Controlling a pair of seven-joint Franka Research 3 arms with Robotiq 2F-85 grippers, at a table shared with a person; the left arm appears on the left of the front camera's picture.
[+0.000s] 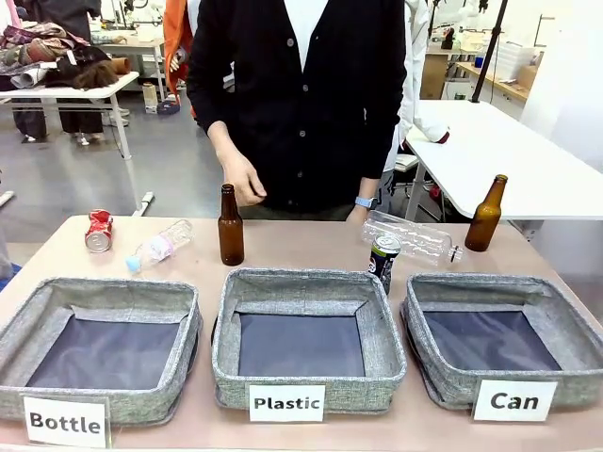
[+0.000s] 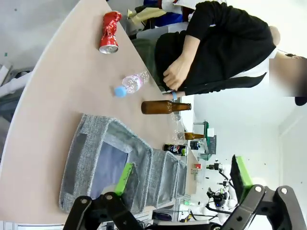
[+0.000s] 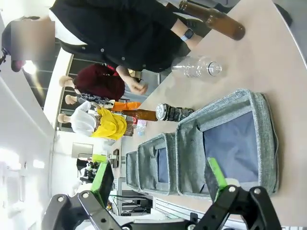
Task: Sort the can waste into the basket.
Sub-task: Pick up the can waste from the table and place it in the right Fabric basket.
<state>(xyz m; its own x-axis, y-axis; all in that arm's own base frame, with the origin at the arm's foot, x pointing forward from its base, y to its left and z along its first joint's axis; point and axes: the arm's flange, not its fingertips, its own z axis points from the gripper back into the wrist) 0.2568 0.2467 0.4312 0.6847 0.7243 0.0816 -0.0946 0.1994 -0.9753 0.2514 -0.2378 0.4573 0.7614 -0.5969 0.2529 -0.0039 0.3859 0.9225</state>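
Front view shows you the black and silver can [image 1: 383,256] standing upright just behind the gap between the "Plastic" bin [image 1: 308,282] and the basket [image 1: 480,287]. The basket is labelled "Can" and sits at the table's right end with its dark base showing. The red can [image 1: 98,231] lies dented at the far left of the table, well apart from the basket and behind the "Bottle" bin [image 1: 104,290].

Your left gripper [image 2: 182,175] hangs above the table with its green-padded fingers spread wide and nothing between them. Your right gripper [image 3: 159,176] is just as wide and holds nothing, over the basket's side.

A clear plastic bottle [image 1: 410,237] lies just behind the black can, and another [image 1: 160,245] lies near the red one. Two brown bottles [image 1: 230,226] [image 1: 485,215] stand upright. The person [image 1: 301,94] stands at the far edge.
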